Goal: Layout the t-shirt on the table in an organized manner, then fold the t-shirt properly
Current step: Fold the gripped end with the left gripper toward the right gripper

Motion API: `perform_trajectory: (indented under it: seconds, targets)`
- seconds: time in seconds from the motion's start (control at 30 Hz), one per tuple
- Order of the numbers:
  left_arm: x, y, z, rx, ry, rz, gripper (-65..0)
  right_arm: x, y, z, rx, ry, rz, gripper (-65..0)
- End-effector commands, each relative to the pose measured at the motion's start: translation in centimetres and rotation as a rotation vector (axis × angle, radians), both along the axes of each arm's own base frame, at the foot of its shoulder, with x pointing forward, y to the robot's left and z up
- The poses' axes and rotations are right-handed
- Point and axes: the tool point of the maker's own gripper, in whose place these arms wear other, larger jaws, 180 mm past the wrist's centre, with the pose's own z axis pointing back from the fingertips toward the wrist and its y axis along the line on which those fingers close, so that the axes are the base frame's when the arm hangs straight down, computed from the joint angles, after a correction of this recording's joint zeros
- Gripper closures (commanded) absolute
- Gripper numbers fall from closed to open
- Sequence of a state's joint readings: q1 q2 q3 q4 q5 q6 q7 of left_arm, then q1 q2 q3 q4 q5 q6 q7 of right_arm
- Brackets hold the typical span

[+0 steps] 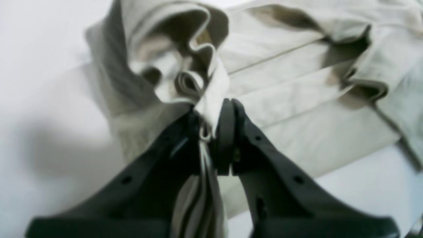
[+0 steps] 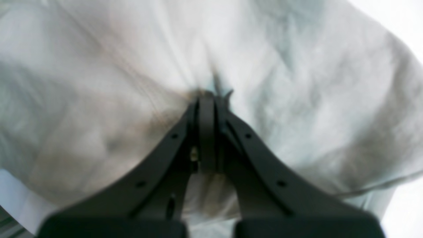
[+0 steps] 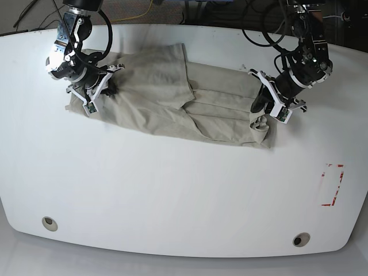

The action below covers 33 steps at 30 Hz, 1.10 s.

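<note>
The beige-grey t-shirt [image 3: 172, 98] lies wrinkled across the far half of the white table [image 3: 172, 195], stretched between both arms. My left gripper [image 3: 260, 118] is at the shirt's right end. In the left wrist view it [image 1: 213, 115] is shut on a bunched, ruffled edge of the t-shirt [image 1: 297, 99], lifted a little off the table [image 1: 33, 66]. My right gripper [image 3: 109, 86] is at the shirt's left end. In the right wrist view it [image 2: 206, 99] is shut on a pinch of the t-shirt [image 2: 99, 99], with creases radiating from the grip.
A red tape rectangle [image 3: 332, 185] marks the table's right side. Two round grommet holes [image 3: 49, 223] [image 3: 301, 238] sit near the front edge. Cables [image 3: 144, 8] run behind the table's far edge.
</note>
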State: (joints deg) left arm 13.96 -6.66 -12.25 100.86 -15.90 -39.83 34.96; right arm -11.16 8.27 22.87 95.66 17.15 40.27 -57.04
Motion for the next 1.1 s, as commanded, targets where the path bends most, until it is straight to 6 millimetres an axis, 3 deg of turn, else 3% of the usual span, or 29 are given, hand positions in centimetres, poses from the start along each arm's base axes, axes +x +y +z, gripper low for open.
perform_trajectory:
  seconds: [0.0,0.4,0.83,1.07]
  targets:
    - [0.7,-1.4,1.5,-0.045,-0.055,-0.017,0.0,-0.7,-0.6,-0.5,-0.04,0.045,0.004,0.0]
    - [-0.2,-7.2,1.5,-0.137,-0.038,-0.117,0.0,-0.7,0.2,-0.7,-0.023,0.046,0.0,0.0]
    - [0.0,-9.7,2.2,-0.216,-0.043,-0.1,0.0,-0.7,0.2,-0.7,-0.021,0.046,0.0,0.0]
    - [-0.8,-12.2,2.3,-0.236,-0.036,-0.168,0.0,-0.7,0.2,-0.7,-0.021,0.046,0.0,0.0]
